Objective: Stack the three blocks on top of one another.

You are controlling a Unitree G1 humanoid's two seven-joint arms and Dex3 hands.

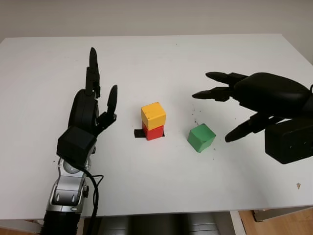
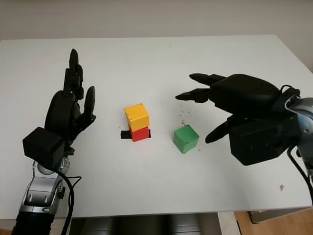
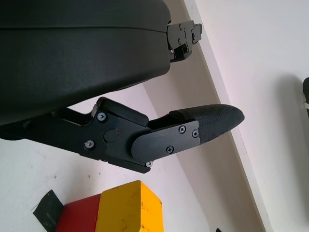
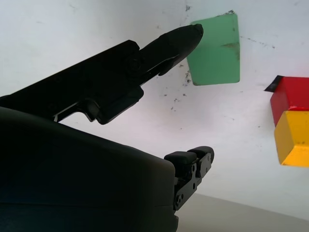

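Note:
A yellow block (image 1: 153, 115) sits on top of a red block (image 1: 153, 131) near the middle of the white table (image 1: 156, 58); the red one stands on a patch of black tape (image 1: 139, 133). A green block (image 1: 201, 137) lies alone on the table just right of the stack. My right hand (image 1: 222, 110) is open and hovers to the right of the green block, a little above it, fingers pointing toward it. My left hand (image 1: 100, 93) is open and held upright to the left of the stack, apart from it. The right wrist view shows the green block (image 4: 216, 49) and the stack (image 4: 293, 121).
The table's front edge (image 1: 161, 211) runs along the bottom, with floor beyond it at the lower right. Small dark specks (image 1: 195, 117) mark the surface by the green block. A small brown speck (image 1: 299, 185) lies near the right front.

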